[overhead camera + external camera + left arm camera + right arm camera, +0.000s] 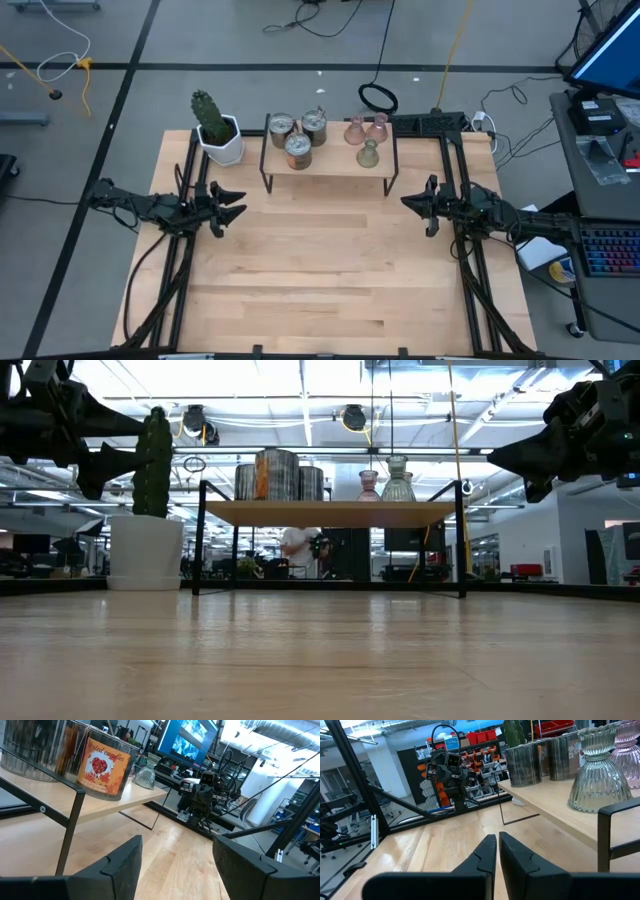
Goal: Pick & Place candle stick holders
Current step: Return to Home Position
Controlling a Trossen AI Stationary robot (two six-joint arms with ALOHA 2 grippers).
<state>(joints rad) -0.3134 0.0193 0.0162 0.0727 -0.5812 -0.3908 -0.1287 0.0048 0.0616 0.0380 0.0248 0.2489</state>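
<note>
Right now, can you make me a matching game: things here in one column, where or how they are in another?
1 spiky green cactus in a white pot
2 olive-green ribbed glass candle holder
3 left gripper
4 right gripper

A shut
B on the wooden shelf
C open
D on the table beside the shelf

Pairs: 1-D, 2-B, 3-C, 4-A

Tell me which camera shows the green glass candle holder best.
The right wrist view: the green glass candle holder stands close on the shelf, ribs clear. The high view shows it tiny from above; the low and left wrist views, small.
</note>
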